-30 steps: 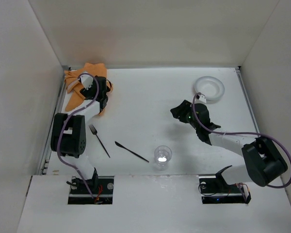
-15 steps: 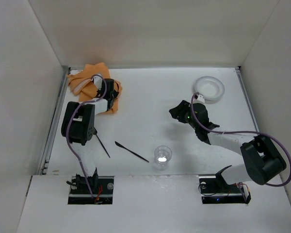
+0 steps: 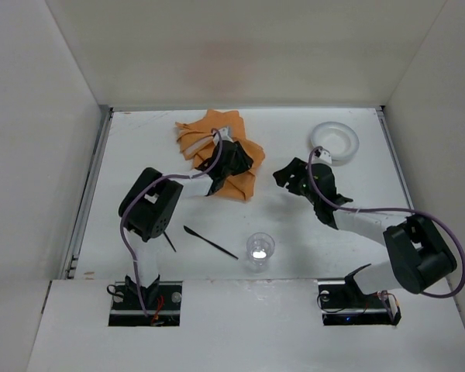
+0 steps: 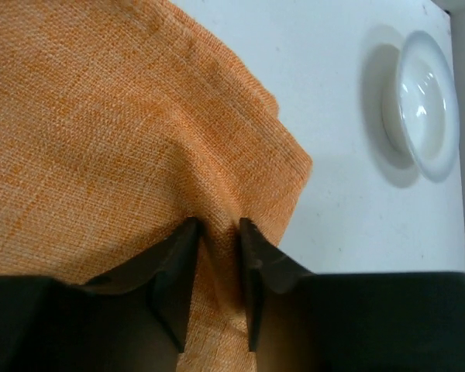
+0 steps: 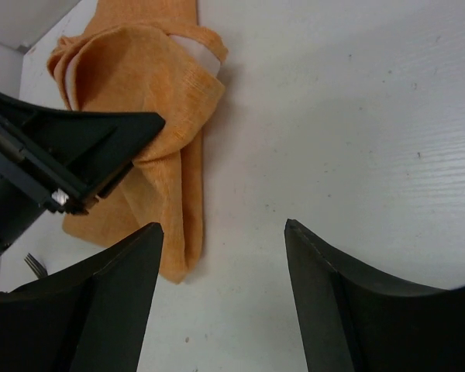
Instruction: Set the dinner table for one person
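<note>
Overhead sees dinner table (image 3: 279, 132); wrist closeups share cloth (image 4: 101, 116).

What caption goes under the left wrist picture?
Jaws of the left gripper pinch a fold of orange cloth near a white dish.

Left fingers (image 4: 170, 279) seemingly clamped, right (image 5: 101, 310) wide

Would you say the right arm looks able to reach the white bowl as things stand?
Probably yes: the white bowl lies uncovered just beside the arm's wrist, nothing stands between them, and the right end effector is open and empty.
</note>
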`<state>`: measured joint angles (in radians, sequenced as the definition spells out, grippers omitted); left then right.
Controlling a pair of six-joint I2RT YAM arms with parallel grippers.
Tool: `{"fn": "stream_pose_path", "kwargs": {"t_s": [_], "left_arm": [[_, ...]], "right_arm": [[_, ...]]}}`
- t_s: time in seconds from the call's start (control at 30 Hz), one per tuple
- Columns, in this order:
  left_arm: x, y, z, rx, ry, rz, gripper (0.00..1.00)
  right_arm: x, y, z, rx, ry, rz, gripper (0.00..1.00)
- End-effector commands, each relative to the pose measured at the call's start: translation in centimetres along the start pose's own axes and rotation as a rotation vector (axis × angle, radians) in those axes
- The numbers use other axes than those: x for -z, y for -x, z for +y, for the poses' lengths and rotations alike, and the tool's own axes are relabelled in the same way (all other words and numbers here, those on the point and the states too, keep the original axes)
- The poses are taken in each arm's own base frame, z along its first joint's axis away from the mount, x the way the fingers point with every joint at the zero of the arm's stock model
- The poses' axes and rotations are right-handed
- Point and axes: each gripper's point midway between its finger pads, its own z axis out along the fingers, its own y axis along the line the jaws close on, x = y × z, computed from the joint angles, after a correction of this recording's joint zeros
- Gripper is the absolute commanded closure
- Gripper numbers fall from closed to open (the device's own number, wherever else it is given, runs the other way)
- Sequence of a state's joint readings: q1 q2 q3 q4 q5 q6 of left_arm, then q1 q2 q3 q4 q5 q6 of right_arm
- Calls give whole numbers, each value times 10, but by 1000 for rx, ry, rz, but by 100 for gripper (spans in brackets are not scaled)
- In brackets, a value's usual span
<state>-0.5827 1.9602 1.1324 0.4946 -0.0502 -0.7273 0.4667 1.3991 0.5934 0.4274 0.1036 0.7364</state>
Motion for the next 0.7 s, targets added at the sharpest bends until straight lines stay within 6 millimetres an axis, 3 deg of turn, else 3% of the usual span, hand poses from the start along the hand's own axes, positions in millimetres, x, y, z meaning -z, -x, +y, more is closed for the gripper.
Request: {"fn": "stream_pose_path", "kwargs": {"t_s": [0.0, 0.07, 0.2, 0.3, 0.57, 0.67], "left_arm": [[19, 18, -16, 19, -61, -47, 66], [35, 25, -12, 39, -52, -76, 58], [67, 38, -4, 65, -62, -148, 54], [94, 44, 18, 112, -25, -200, 53], [149, 30, 128, 232, 206, -248, 49], [159, 24, 154, 262, 257, -242, 46]], "right_arm": [[2, 25, 9, 0, 28, -87, 29], [-3, 25, 8, -4, 26, -87, 29], [-21, 17, 17, -22, 49, -47, 28], [-35, 9, 26, -62, 67, -7, 27], [-83, 5, 48, -164, 107, 26, 26], [-94, 3, 49, -208, 104, 37, 25]]}}
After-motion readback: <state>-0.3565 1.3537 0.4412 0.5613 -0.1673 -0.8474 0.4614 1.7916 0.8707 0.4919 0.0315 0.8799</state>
